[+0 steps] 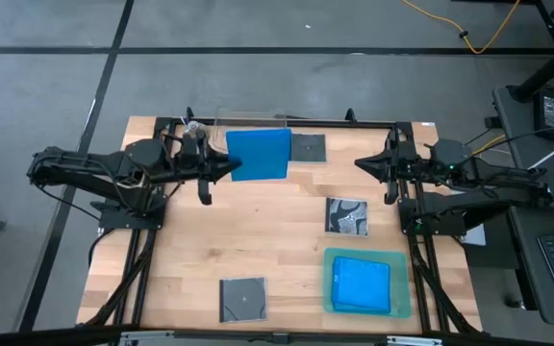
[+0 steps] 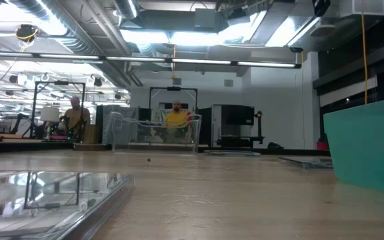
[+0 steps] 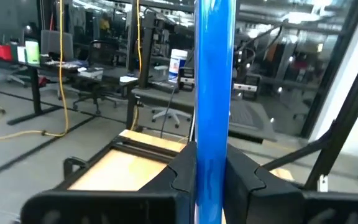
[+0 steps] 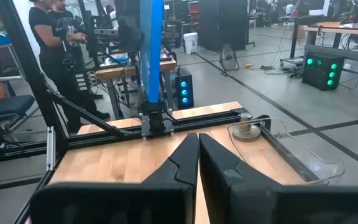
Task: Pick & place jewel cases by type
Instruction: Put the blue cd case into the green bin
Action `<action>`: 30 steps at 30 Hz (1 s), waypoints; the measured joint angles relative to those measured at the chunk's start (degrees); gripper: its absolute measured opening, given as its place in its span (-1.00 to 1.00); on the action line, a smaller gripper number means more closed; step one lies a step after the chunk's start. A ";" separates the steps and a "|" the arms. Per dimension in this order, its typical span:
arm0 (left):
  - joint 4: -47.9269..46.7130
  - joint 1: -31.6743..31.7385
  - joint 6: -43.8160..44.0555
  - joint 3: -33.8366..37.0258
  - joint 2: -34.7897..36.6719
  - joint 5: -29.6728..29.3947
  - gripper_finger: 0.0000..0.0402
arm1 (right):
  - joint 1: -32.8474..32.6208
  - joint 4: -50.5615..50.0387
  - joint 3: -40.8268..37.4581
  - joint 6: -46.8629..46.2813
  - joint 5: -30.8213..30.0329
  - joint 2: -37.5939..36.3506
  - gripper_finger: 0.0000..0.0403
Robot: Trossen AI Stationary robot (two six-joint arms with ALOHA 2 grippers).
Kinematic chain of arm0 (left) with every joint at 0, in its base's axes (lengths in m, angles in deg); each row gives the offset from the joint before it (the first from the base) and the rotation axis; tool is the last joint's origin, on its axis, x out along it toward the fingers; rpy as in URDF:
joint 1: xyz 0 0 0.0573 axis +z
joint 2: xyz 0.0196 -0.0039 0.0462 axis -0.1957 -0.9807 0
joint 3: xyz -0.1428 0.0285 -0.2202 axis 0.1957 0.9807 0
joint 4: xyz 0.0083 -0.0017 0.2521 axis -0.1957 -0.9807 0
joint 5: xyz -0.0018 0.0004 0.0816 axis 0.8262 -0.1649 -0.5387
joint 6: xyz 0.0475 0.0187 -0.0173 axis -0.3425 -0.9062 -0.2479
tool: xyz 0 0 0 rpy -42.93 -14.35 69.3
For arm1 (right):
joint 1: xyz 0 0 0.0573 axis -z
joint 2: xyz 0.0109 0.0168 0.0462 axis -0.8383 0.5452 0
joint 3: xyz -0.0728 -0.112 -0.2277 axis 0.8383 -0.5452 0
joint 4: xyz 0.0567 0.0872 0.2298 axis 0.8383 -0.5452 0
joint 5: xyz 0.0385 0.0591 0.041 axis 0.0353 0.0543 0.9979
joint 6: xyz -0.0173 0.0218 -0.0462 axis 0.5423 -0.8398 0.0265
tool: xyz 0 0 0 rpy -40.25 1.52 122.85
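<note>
My left gripper is shut on a bright blue case high over the far middle of the table. The case shows edge-on in the left wrist view and in the right wrist view. Another blue case lies flat in the green tray at the near right. A dark square case lies flat by the far edge and another near the near edge. The patterned case lies right of centre. My right gripper hovers shut at the far right, holding nothing. My left gripper pinches the blue case between its two fingers at the case's left end. The fingers come level from the table's left. The case stands upright on edge beyond them, lifted clear of the table.
A clear plastic tub stands at the far edge, behind the held case. The green tray's wall rises at the near right. Black rails frame the table. Bare wood lies in the middle and at the left. People stand beyond the table.
</note>
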 joint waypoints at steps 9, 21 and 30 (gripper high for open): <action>-1.77 -0.02 -9.55 -3.99 -0.03 -0.02 -0.82 | 0.00 -0.13 0.00 -0.07 -0.03 0.02 -0.95; -1.50 -0.20 -23.69 -4.83 -0.02 -0.04 -0.82 | 0.00 -0.26 0.00 -0.18 -0.02 0.17 -0.96; -1.40 -1.73 -35.21 -4.83 -0.02 -0.43 -0.82 | 0.00 -0.27 0.00 -0.49 -0.02 0.17 -0.90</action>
